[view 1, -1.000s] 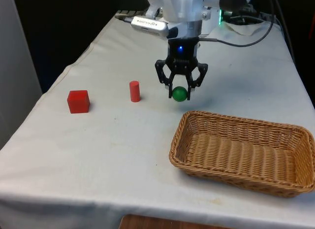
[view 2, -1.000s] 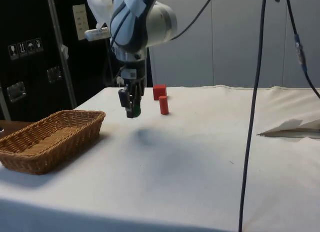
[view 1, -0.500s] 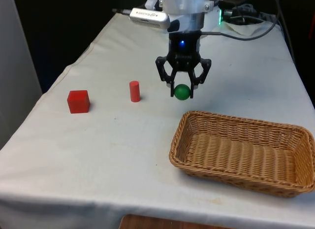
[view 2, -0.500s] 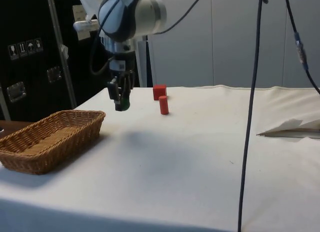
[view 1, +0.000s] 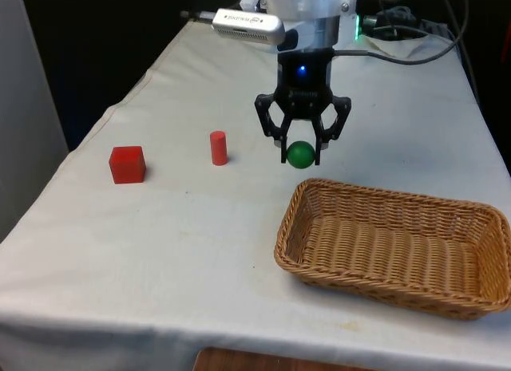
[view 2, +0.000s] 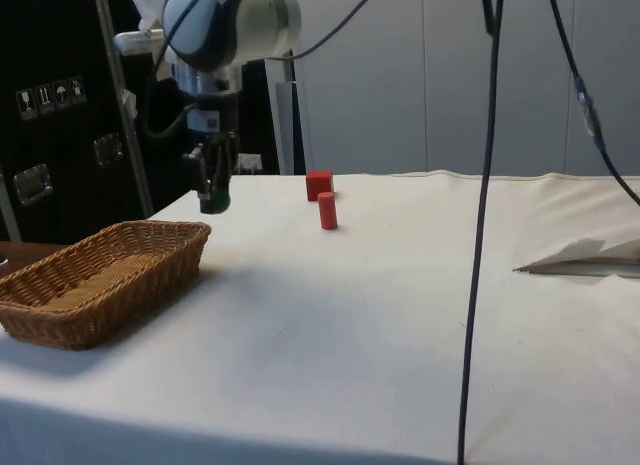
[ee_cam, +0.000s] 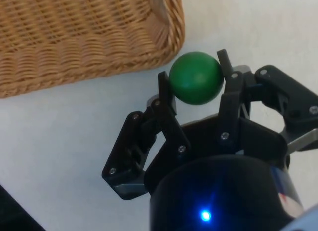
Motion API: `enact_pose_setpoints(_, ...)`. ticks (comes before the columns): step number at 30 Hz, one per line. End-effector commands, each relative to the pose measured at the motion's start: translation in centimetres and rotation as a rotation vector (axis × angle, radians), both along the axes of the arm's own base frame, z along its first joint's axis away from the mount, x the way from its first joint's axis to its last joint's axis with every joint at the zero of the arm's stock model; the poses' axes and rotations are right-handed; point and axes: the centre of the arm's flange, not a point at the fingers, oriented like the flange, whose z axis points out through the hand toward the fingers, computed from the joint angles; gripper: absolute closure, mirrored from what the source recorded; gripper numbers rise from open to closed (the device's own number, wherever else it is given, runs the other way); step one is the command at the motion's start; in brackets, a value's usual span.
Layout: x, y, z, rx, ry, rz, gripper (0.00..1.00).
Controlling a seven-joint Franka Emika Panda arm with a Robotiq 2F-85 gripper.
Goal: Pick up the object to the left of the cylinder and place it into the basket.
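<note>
A green ball [view 1: 300, 154] hangs in the air, and my gripper [view 1: 301, 155] is shut on it just beyond the far left corner of the wicker basket [view 1: 399, 247]. From the side the ball [view 2: 208, 200] and gripper [view 2: 209, 199] hover just beyond the basket's [view 2: 90, 285] far end. The wrist view has the ball [ee_cam: 196, 78] pinched between both fingers beside the basket's rim [ee_cam: 171, 32]. A small red cylinder [view 1: 218, 148] stands upright on the cloth, and a red cube [view 1: 127, 164] sits farther toward the front view's left.
The table's left edge [view 1: 88, 140] in the front view runs close to the cube. Cables [view 1: 407, 48] lie on the cloth near the robot's base. In the side view a cable [view 2: 480, 235] hangs down in front of the table.
The gripper, still holding the green ball, has moved toward the front view's right and nearer the basket. The cylinder, cube and basket have stayed put.
</note>
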Motion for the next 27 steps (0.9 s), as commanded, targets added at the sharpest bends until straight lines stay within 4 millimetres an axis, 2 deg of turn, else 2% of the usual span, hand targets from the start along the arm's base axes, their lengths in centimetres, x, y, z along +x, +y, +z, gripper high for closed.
enact_pose_setpoints(1,0.6,0.1,0.1,0.007,0.004,0.003,1.00)
enact_pose_setpoints(8,2.7,0.9,0.7,0.006,0.000,0.022,1.00)
enact_pose_setpoints(9,2.5,0.8,0.7,-0.001,-0.004,0.020,1.00)
enact_pose_setpoints(16,4.5,2.5,0.9,-0.002,-0.009,0.042,1.00)
enact_pose_setpoints(27,6.3,4.4,1.0,-0.018,-0.028,0.069,1.00)
